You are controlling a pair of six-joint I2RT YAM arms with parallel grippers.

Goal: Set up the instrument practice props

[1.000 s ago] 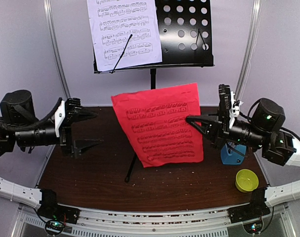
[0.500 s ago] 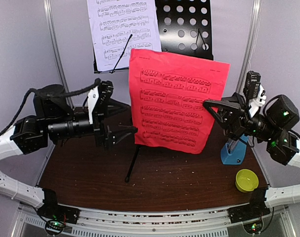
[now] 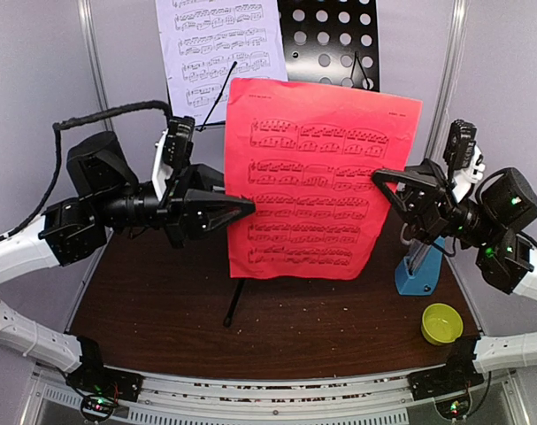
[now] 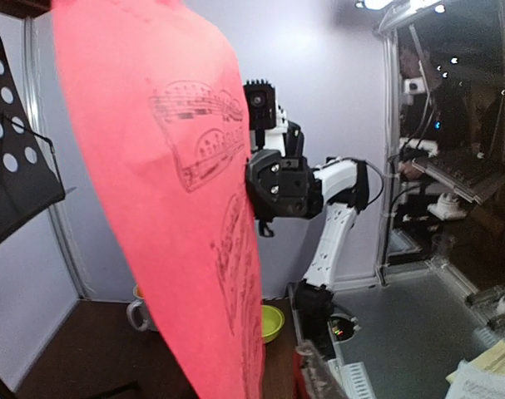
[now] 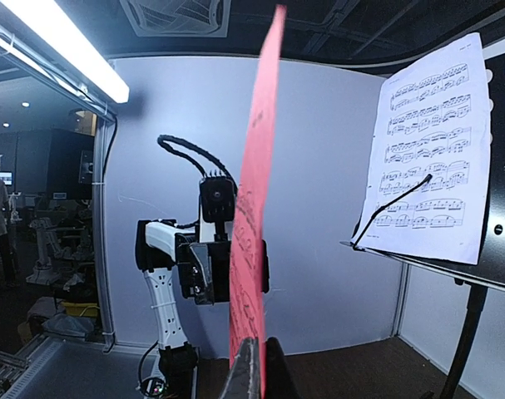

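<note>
The red music sheet (image 3: 312, 186) hangs upright in mid-air in front of the black perforated music stand (image 3: 330, 53). My right gripper (image 3: 377, 177) is shut on its right edge; in the right wrist view the sheet (image 5: 252, 224) rises edge-on from the pinched jaws (image 5: 263, 357). My left gripper (image 3: 249, 207) is closing on the sheet's left edge, its fingertips not yet meeting there. The left wrist view is partly filled by the red sheet (image 4: 152, 208). The white music sheet (image 3: 219, 53) rests on the stand's left half under a wire clip. The blue metronome (image 3: 418, 274) stands behind the right arm.
A small yellow bowl (image 3: 441, 323) sits at the right front of the brown table (image 3: 162, 310). A white mug (image 4: 140, 314) shows behind the red sheet. The stand's tripod leg (image 3: 235, 305) reaches toward the table's middle. Grey walls close in behind and at both sides.
The right gripper lifted the red sheet and turned it upright. The left arm swung in to the sheet's left edge, and its wide-open jaws are closing there.
</note>
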